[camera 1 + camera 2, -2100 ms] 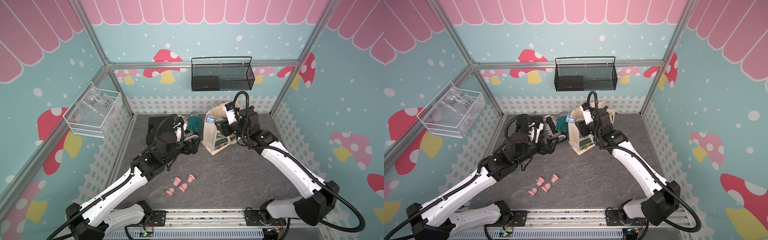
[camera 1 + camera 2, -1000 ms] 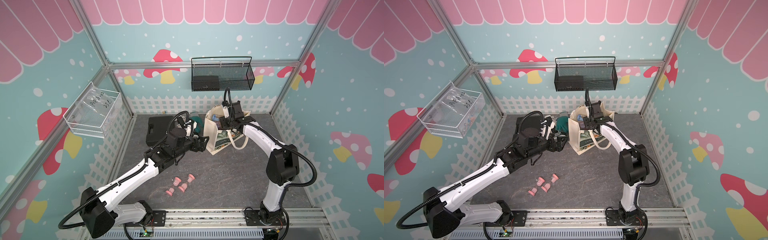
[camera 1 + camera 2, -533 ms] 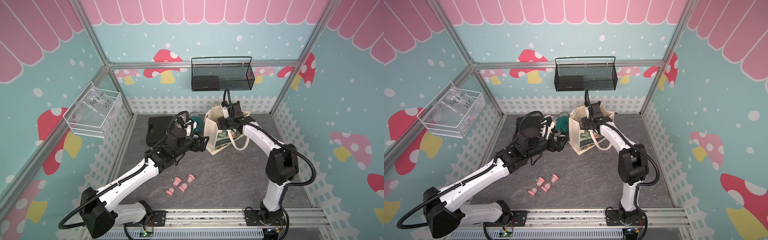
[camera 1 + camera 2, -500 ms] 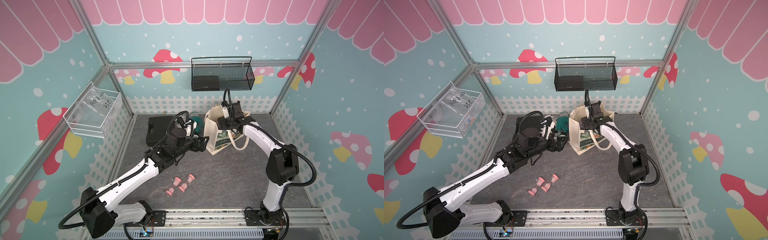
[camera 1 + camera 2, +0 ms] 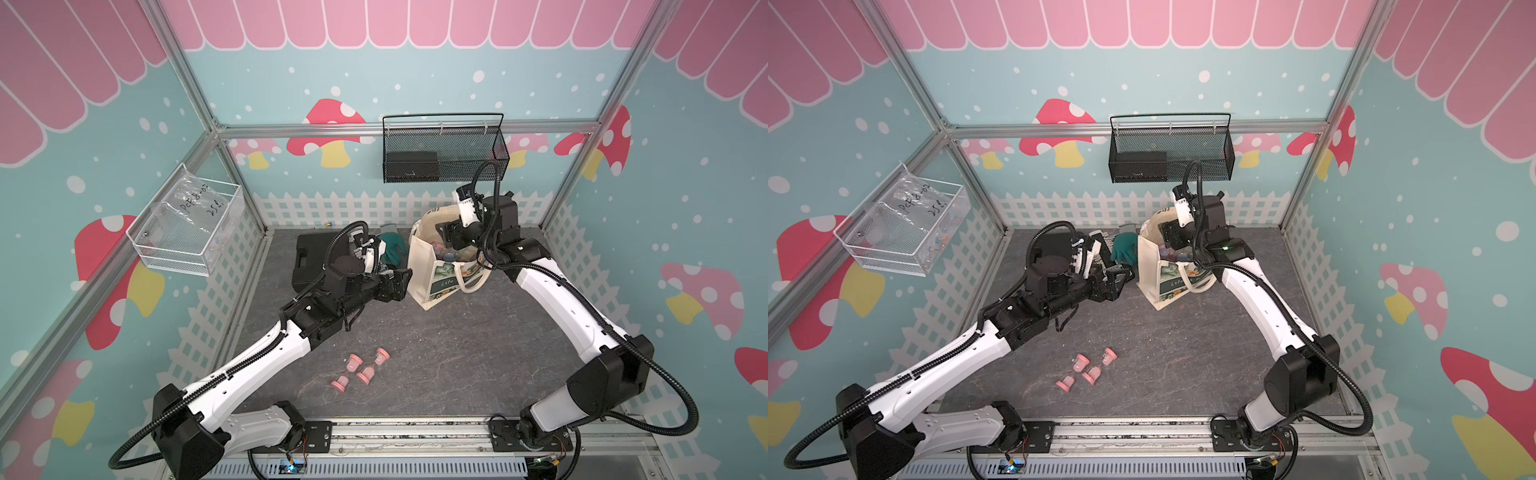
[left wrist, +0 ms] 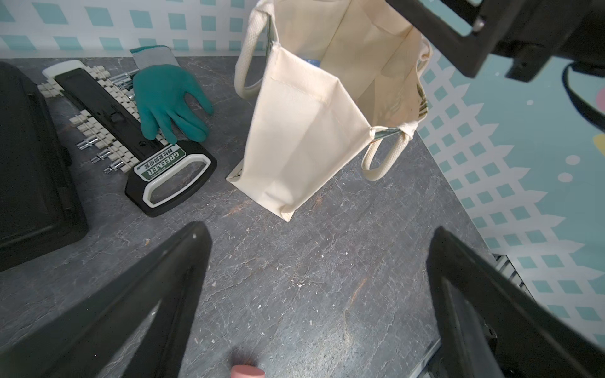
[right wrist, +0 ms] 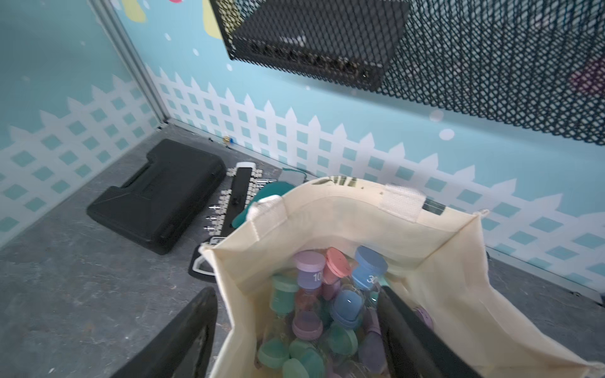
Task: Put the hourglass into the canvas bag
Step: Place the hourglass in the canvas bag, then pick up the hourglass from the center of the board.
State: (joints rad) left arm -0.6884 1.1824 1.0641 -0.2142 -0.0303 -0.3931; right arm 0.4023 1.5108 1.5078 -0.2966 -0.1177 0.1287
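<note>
Two pink hourglasses [image 5: 348,371] lay on their sides on the grey table [image 5: 457,353], close together and roughly parallel. With the back wall as 12 o'clock in both top views, each one's long axis ran from about 1 o'clock to 7 o'clock. A heap [image 7: 327,294] of more hourglasses in purple, blue, green and pink already sat inside the canvas bag [image 5: 420,266], too overlapped to count. The one bag stood upright toward the back of the table, mouth open, with its two loop handles hanging outside.

The left gripper [image 5: 400,283] hung just beside the bag's side wall at its 9 o'clock, with its jaws spread wide and nothing between them. The pink pair lay at about 7 o'clock from it, well apart. A pink cap showed at the edge of the left wrist view.

The right gripper [image 7: 296,330] was over the bag's mouth with its jaws apart and nothing held. Both fingers were above the bag's opening. The pair lay well off at its 7 o'clock, so the left arm looked the nearer one for the next pick.

Around the bag were one green glove [image 6: 163,95], one socket rail [image 6: 108,111] and one black case [image 5: 311,257]. One black wire basket [image 5: 444,153] hung on the back wall and one white wire basket with a clear plastic bag in it on the side wall.
</note>
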